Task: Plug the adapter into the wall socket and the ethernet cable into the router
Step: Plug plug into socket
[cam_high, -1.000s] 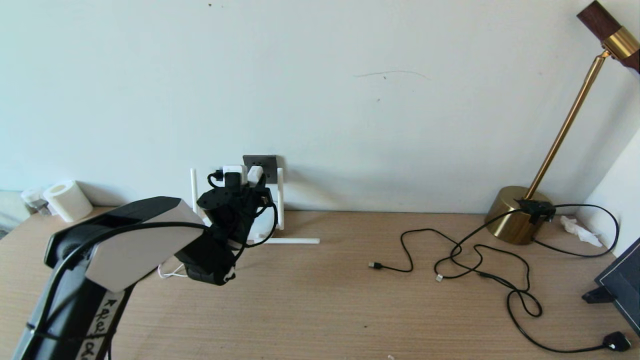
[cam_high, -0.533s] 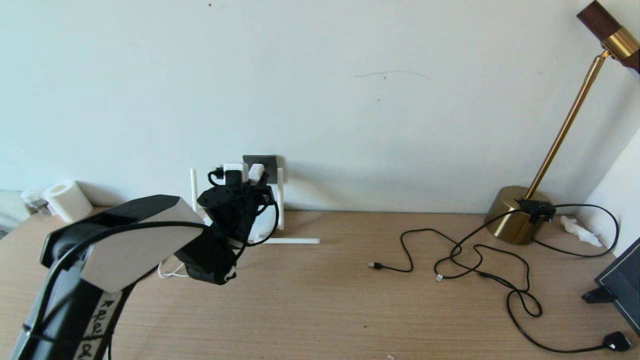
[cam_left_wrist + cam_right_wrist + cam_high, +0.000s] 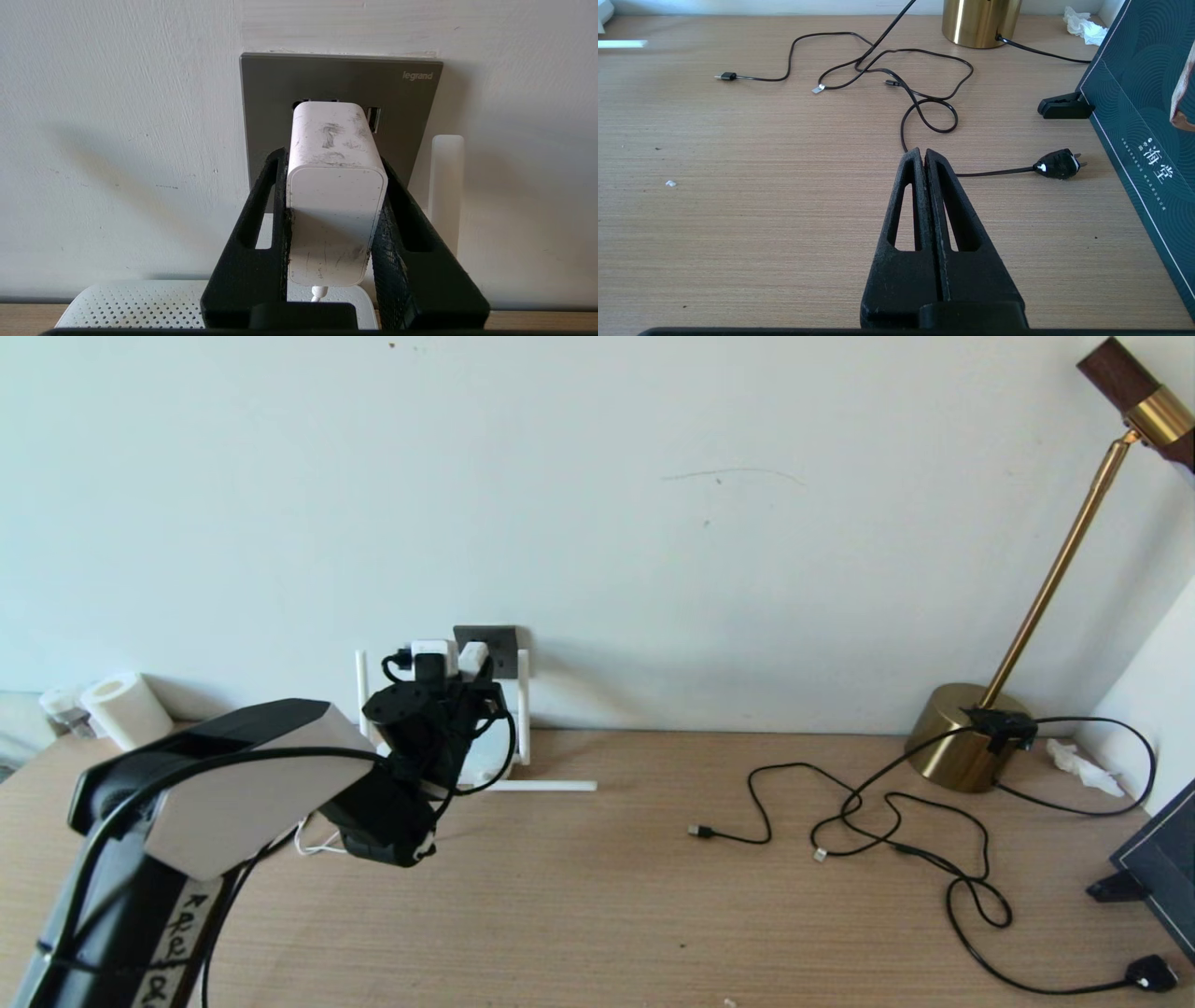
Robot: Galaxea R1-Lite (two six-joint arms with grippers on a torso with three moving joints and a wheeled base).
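My left gripper is shut on the white adapter, holding it by its sides. The adapter's front end is up against the upper holes of the dark grey wall socket; its pins are hidden. Its thin white cord hangs from the underside. In the head view the adapter sits at the left edge of the socket. The white router lies below the socket, with one antenna upright on each side of it. The ethernet cable is out of view. My right gripper is shut and empty above the table.
Thin black cables with small connectors sprawl over the right half of the table, ending in a black plug. A brass lamp stands at the back right, with a dark green box at the right edge. A paper roll stands far left.
My left gripper has moved slightly up with the adapter, staying at the socket. The right gripper shows no movement.
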